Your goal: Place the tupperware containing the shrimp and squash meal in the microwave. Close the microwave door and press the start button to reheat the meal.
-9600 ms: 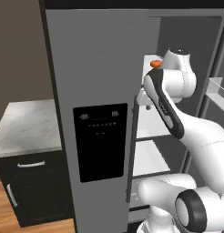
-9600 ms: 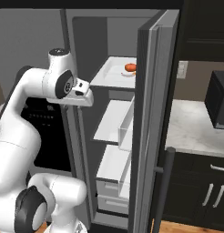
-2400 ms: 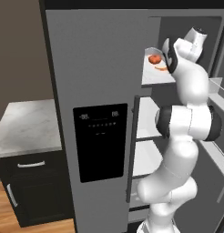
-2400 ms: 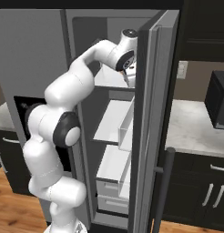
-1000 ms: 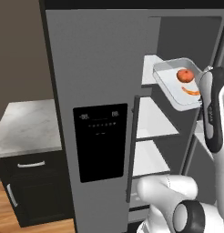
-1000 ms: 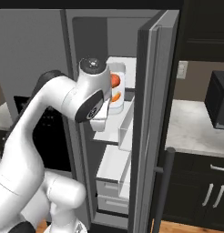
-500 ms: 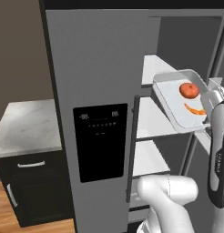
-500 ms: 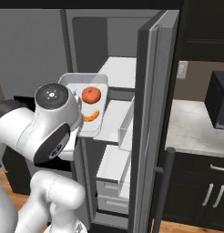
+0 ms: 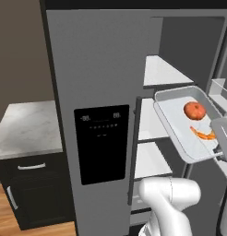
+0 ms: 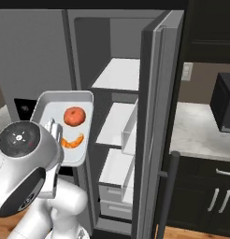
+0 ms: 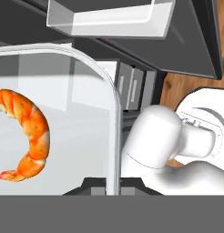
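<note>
Gripping the rim of the tupperware (image 11: 114,118) between nearly closed jaws, the end effector (image 11: 114,184) is holding the tray in the air in front of the open refrigerator (image 10: 126,116), out past the front edges of its shelves and touching none of them. Both base views are showing the tray tilting steeply, its floor facing the cameras rather than lying level. Inside it, the shrimp (image 11: 27,132) is lying near the gripped edge and the round red-orange squash (image 9: 194,109) is sitting higher up the slope. The microwave (image 10: 224,105) is standing well apart, over the counter (image 10: 201,130) beyond the open refrigerator door (image 10: 156,116). I judge the main risk to be spilling: with the tray tipping like this and only a shallow rim, the round piece could roll to the low edge and drop out during the swing or while the base is driving. A pinch on one edge also looks likely to let the tray pivot or slip, and the carry towards the microwave could clip the open door or its shelf bin (image 11: 109,18) at the top of the hand view. Counting: one tray, one shrimp, one squash piece, one microwave, one refrigerator standing open, and three white shelves showing inside it.
</note>
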